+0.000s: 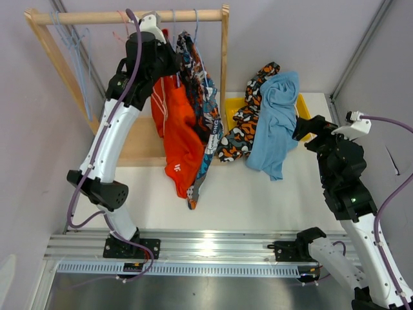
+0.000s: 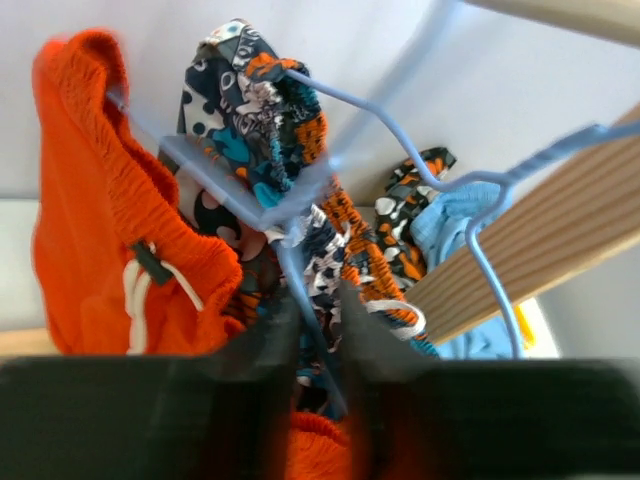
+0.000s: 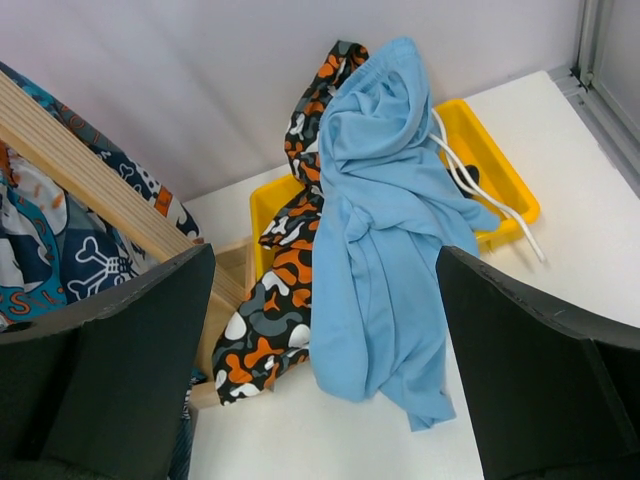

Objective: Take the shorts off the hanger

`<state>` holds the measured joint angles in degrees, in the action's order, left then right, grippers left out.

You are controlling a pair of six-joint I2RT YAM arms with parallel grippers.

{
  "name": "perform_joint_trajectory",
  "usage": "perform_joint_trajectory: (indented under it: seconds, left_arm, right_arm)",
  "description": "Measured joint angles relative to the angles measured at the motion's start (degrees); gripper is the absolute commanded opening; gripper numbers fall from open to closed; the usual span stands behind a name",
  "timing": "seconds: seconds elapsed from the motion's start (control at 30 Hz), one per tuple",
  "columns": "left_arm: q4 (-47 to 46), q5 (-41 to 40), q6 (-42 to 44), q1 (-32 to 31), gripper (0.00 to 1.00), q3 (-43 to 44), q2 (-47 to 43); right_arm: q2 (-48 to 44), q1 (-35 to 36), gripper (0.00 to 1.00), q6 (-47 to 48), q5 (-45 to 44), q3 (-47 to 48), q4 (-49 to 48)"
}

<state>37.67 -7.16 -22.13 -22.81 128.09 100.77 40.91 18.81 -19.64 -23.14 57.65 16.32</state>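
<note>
My left gripper (image 2: 312, 320) is up at the wooden rack (image 1: 97, 16). In the left wrist view its jaws are clenched on the wire of a blue hanger (image 2: 400, 140), which runs down between the two dark fingers (image 2: 265, 345).

Two pairs of shorts hang there, side by side and touching. The plain orange shorts (image 1: 181, 139) are on the left, and their white drawstring (image 2: 135, 300) shows just above my fingers. The blue, orange and white print shorts (image 1: 205, 110) are on the right, with the waistband bunched over the top bend of the blue hanger. From the overhead camera both pairs drop from the rail to just above the tabletop (image 1: 258, 200). The left arm's wrist is pressed in against their upper part. A few bare wire hangers (image 1: 74, 45) hang at the far left of the rail.

A yellow bin (image 3: 500, 170) sits on the tabletop to the right of the rack. The camouflage shorts (image 3: 270, 330) and the light blue shorts (image 3: 380, 200) are draped over it, the blue pair lying partly on the camouflage pair. Both spill over the bin's near edge onto the tabletop.

My right gripper (image 3: 322, 255) is near the bin's right end. Its jaws are spread wide and hold nothing, with the light blue shorts framed between them.
</note>
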Motion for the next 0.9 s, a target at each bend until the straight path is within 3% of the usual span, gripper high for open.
perform_joint_trajectory:
  seconds: [0.03, 0.3, 0.43, 0.63, 0.77, 0.9]
  left_arm:
    - [0.2, -0.3, -0.1, 0.0, 0.0, 0.0, 0.1]
    - [3.7, -1.7, 0.2, -0.5, 0.0, 3.7, 1.4]
    - [6.4, -1.7, 0.4, -0.5, 0.0, 8.6, 1.2]
    - [6.9, -1.8, 1.2, -0.5, 0.0, 10.9, -2.9]
    - [7.8, -1.9, 1.2, -0.5, 0.0, 10.9, -6.4]
    - [8.7, -1.9, 1.2, -0.5, 0.0, 10.8, -8.4]
  right_arm:
    - [0.0, 0.0, 0.99, 0.0, 0.0, 0.0, 0.1]
    - [0.2, 0.8, 0.99, 0.4, 1.3, 0.0, 0.9]
    - [1.5, 5.7, 0.99, 4.4, 6.0, 2.2, 0.3]
    - [11.9, 25.5, 0.99, 12.1, 10.0, 17.5, -2.0]
    - [22.8, 45.4, 0.99, 18.7, 3.3, 27.9, -5.0]
    - [36.0, 55.0, 0.99, 21.6, -0.8, 36.2, -7.3]
